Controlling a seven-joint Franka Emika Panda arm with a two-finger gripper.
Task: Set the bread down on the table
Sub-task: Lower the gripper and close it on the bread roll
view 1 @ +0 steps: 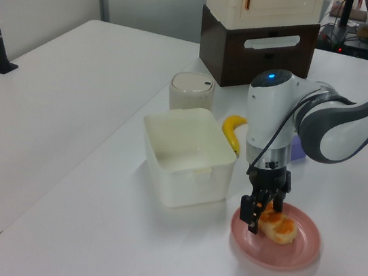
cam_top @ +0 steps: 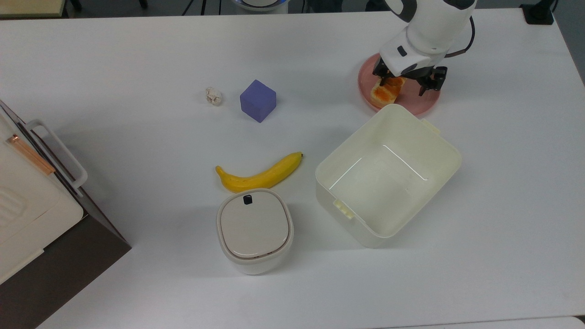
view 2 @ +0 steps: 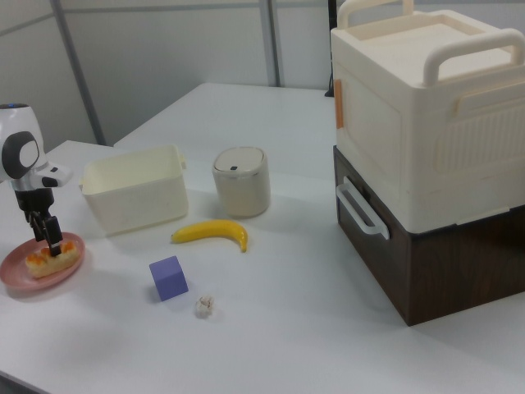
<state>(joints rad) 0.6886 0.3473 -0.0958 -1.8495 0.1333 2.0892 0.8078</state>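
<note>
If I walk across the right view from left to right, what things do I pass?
Plate with bread → tub → cube → lumpy ball → banana → lidded bin → big stacked box.

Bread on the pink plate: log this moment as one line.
phase: reaching | gripper: open, straddling bread | bread: on pink plate | table: bread not yet there

The top view looked straight down on the surface (cam_top: 137, 55), with the claw (cam_top: 404, 82) at upper right. The left view faced it obliquely from nearby; the right view sat opposite, farther off. All three shared the pink plate (cam_top: 422, 98).
</note>
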